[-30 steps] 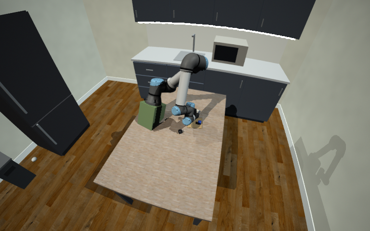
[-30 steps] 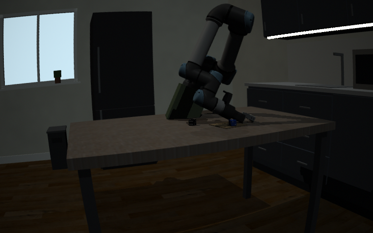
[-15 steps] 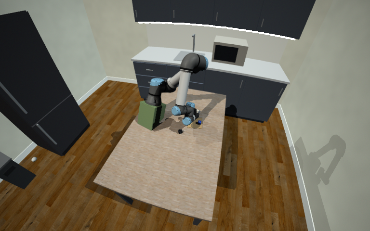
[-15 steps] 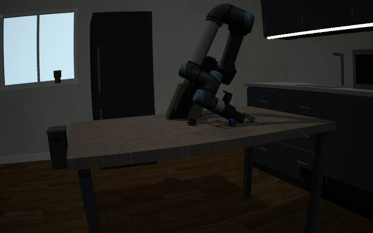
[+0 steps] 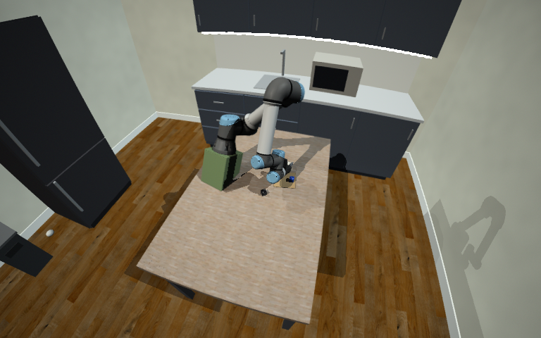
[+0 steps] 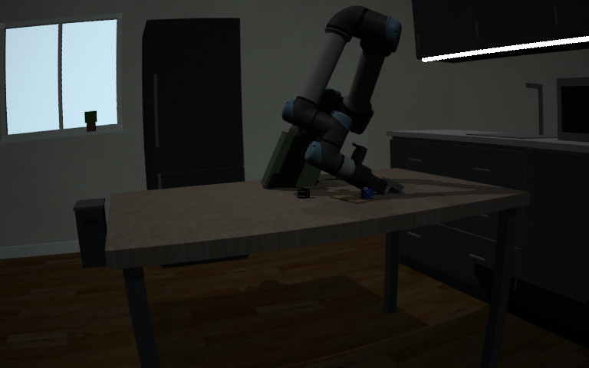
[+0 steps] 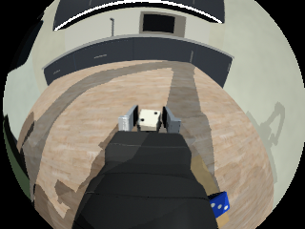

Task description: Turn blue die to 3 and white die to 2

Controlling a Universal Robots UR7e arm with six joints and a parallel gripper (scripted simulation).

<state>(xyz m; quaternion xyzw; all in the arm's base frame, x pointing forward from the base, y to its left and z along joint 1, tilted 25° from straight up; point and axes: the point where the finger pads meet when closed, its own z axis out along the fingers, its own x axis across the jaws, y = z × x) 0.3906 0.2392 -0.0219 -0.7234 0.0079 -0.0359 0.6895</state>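
Two fingers of tool (image 6: 396,186) (image 7: 150,119) stand well apart, released; white die (image 7: 150,119) between, contact unclear.
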